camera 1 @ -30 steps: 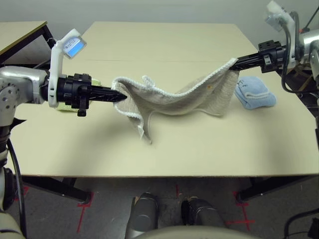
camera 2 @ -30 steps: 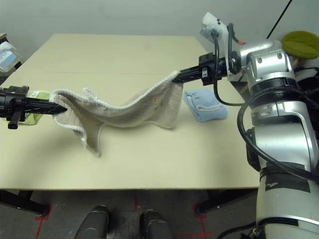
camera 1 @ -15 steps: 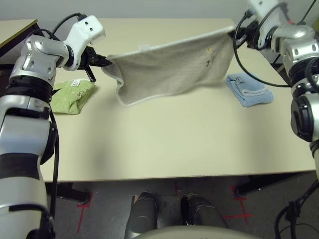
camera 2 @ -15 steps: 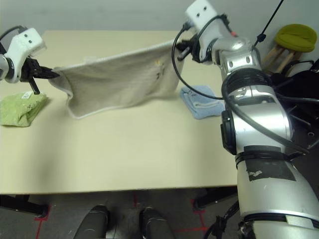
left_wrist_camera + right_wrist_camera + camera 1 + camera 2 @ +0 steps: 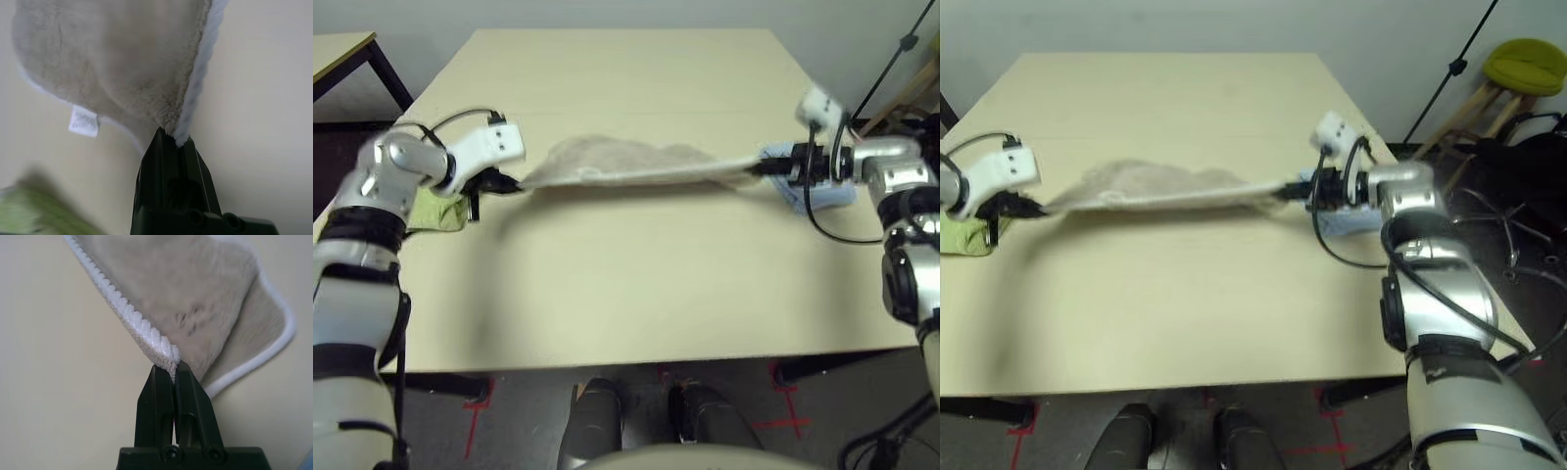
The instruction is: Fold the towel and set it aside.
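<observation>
Across the upper middle of the head frames, the towel [image 5: 636, 164] hangs stretched low over the table [image 5: 636, 284], pulled out between the two arms. The left gripper [image 5: 172, 143] has its jaws clamped shut on one corner, close to the white tag [image 5: 83, 121]; the right gripper [image 5: 172, 373] pinches the opposite corner at the stitched white edging, jaws closed tight on the cloth. The towel looks spread and tensioned rather than folded, so the job seems to be at an early stage: a fold has yet to be laid, and the setting aside is not yet done.

The green cloth [image 5: 438, 208] sits at the left of the frame just beside the left gripper, and the light blue cloth [image 5: 813, 186] lies at the right under the right gripper. Between them, and toward the bottom of the frame, the tabletop offers broad bare room for laying the towel down; the near edge stays well apart from it.
</observation>
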